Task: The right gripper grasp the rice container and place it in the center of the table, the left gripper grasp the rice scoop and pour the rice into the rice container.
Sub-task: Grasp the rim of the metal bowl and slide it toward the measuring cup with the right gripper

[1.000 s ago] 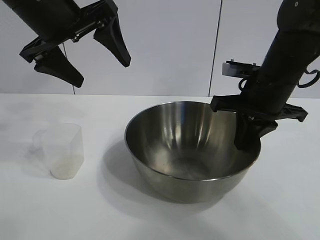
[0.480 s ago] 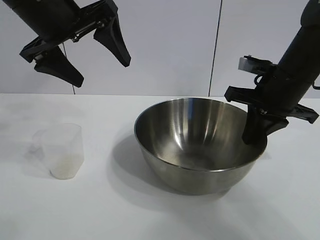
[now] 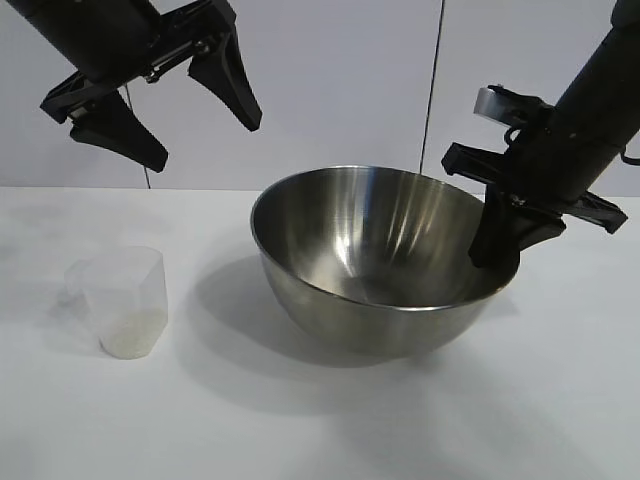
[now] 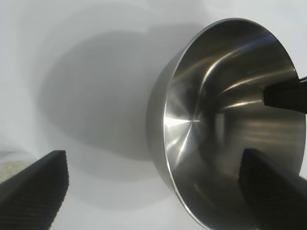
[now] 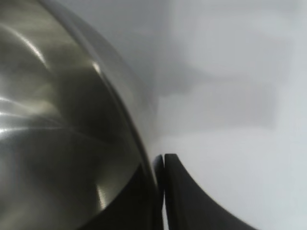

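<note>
R gripper (image 3: 497,243) fingers clamped on rice container (image 3: 375,262) rim | bowl now tipped/lifted, shifted left vs 1 s ago, toward table (image 3: 320,420) centre | L gripper (image 3: 160,95) fingers apart, hovering above rice scoop (image 3: 122,300) | placement underway, scoop untouched

Shiny silver rice container (image 3: 385,265) held tilted above mid-table (image 3: 320,420), which is showing plain white; frosted translucent rice scoop (image 3: 120,300) near the left edge, holding pale white rice (image 3: 128,340); both grippers appearing black.
</note>
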Robot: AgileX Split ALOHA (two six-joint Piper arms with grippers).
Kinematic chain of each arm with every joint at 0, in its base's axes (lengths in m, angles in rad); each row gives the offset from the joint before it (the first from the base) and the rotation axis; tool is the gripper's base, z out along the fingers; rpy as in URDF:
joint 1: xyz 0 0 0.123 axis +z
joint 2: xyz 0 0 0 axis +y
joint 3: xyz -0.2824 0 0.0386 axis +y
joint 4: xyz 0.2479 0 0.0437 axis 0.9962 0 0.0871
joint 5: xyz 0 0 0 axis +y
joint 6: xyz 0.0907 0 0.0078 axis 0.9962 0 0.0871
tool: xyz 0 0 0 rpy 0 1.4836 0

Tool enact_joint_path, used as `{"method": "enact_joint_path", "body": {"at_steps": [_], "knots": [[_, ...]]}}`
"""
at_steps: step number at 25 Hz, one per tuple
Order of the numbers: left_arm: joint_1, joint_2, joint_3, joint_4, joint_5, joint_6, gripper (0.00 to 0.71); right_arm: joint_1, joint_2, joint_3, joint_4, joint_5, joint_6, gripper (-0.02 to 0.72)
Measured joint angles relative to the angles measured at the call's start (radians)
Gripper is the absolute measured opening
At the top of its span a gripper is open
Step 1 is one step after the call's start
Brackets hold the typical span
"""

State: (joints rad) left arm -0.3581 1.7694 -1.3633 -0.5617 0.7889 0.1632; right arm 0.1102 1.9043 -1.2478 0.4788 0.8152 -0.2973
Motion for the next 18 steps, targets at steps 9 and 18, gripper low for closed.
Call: {"method": "enact_joint_path", "body": {"at_steps": [9,18], "knots": [[0.000,0.000,0.000,0.000,0.000,0.000,0.694,0.116,0.000,0.000,-0.022,-0.053,0.021,0.011],[0.000,0.000,0.000,0.000,0.000,0.000,0.694,0.135,0.042,0.000,-0.060,-0.063,0.042,0.011]]}}
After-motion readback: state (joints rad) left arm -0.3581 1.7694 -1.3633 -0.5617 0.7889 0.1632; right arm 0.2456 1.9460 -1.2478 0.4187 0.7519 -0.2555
